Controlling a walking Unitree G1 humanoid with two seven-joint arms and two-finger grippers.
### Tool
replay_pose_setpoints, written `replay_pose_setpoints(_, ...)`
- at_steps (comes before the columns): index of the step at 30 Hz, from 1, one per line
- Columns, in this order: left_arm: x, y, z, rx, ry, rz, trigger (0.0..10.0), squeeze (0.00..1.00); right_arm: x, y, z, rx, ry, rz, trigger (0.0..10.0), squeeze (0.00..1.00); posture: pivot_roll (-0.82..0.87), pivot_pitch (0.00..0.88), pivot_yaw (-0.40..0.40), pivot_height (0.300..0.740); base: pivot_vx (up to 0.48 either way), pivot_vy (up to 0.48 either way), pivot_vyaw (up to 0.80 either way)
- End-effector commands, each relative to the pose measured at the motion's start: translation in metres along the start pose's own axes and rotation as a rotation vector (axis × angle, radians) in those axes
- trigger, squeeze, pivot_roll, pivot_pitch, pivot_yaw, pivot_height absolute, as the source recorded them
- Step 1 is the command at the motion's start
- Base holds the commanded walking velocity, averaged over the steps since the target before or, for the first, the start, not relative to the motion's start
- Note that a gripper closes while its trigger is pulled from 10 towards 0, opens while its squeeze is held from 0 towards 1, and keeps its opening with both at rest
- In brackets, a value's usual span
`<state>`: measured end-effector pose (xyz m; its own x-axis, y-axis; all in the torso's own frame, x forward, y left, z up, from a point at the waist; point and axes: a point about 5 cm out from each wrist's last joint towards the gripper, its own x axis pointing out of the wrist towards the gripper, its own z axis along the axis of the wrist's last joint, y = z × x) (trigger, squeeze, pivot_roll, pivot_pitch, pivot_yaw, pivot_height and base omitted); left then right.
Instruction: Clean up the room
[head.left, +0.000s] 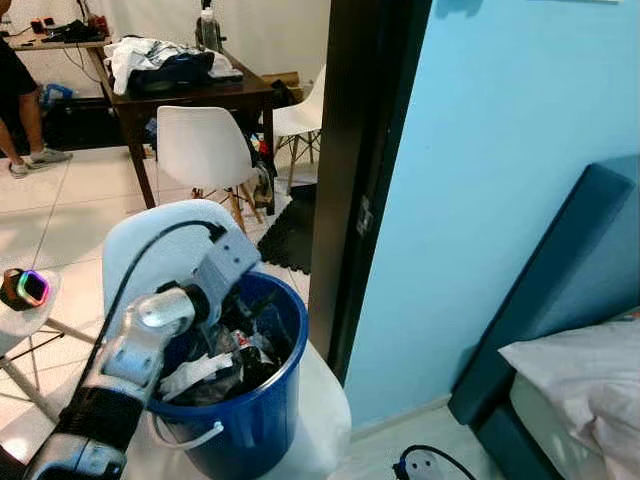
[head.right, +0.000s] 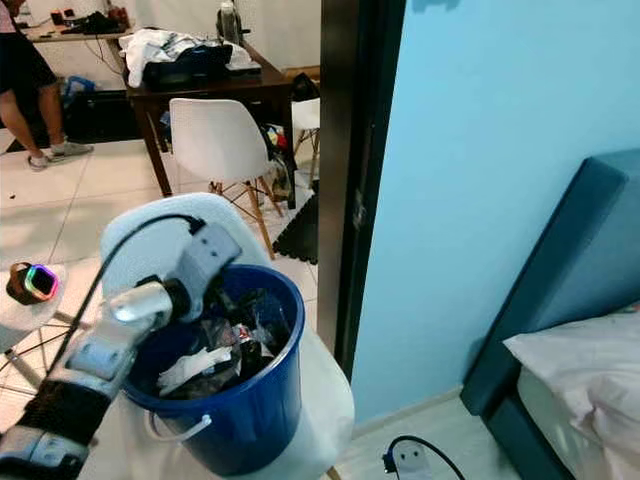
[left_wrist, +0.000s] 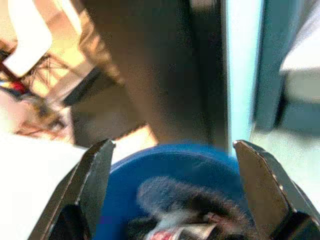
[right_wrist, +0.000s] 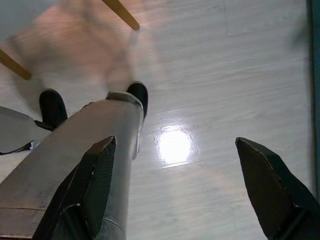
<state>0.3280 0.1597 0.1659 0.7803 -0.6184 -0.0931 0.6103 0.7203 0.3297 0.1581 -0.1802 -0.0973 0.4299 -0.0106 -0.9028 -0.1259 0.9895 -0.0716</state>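
Note:
A blue bucket (head.left: 255, 425) stands on the seat of a white chair (head.left: 150, 240) right in front of me. It holds crumpled wrappers and dark trash (head.left: 225, 365). My left arm reaches over the bucket's near rim, and its wrist block (head.left: 228, 265) sits just above the opening. In the left wrist view the left gripper (left_wrist: 172, 150) is open above the bucket (left_wrist: 165, 170), with trash (left_wrist: 185, 222) below and nothing between its fingers. The right gripper (right_wrist: 175, 145) hangs open over pale floor beside my own leg (right_wrist: 75, 160).
A dark door frame (head.left: 350, 150) and a light blue wall stand just right of the bucket. A bed (head.left: 590, 390) with a blue headboard is at right. Beyond lie a wooden table (head.left: 190, 95) with clothes, another white chair (head.left: 205, 145), a person (head.left: 20, 90), and a floor cable (head.left: 425, 462).

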Motion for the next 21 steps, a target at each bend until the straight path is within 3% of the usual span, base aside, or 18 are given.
replay_pose_setpoints(1,-0.007,-0.002,0.005,-0.074,-0.056,-0.030,10.0,0.00,0.000,0.000,0.001,-0.018,-0.004,0.002,10.0,0.00,-0.02,0.000,-0.045,0.740,-0.480,0.000,0.00)
replay_pose_setpoints(6,-0.011,-0.004,0.008,-0.115,-0.091,-0.052,10.0,0.00,0.000,0.000,0.001,-0.020,-0.003,0.003,10.0,0.00,-0.02,0.000,-0.046,0.740,-0.480,0.000,0.00)
replay_pose_setpoints(11,-0.014,-0.009,0.008,-0.169,-0.124,-0.083,10.0,0.00,0.000,0.000,0.001,-0.022,-0.003,0.004,10.0,0.00,-0.02,0.000,-0.046,0.740,0.000,0.000,0.00)
replay_pose_setpoints(16,-0.010,-0.036,0.001,-0.280,-0.144,-0.174,10.0,0.00,0.000,0.000,0.001,-0.023,-0.004,0.004,10.0,0.00,-0.02,0.000,-0.048,0.740,-0.211,0.000,0.00)
replay_pose_setpoints(18,-0.009,-0.040,0.000,-0.285,-0.141,-0.184,10.0,0.00,0.000,-0.001,0.001,-0.023,-0.004,0.004,10.0,0.00,-0.02,0.000,-0.048,0.740,-0.352,0.000,0.00)
replay_pose_setpoints(21,-0.006,-0.052,-0.010,-0.369,-0.132,-0.200,10.0,0.00,0.000,0.000,0.002,-0.030,-0.013,0.010,10.0,0.00,-0.02,0.000,-0.047,0.740,0.000,0.000,0.00)
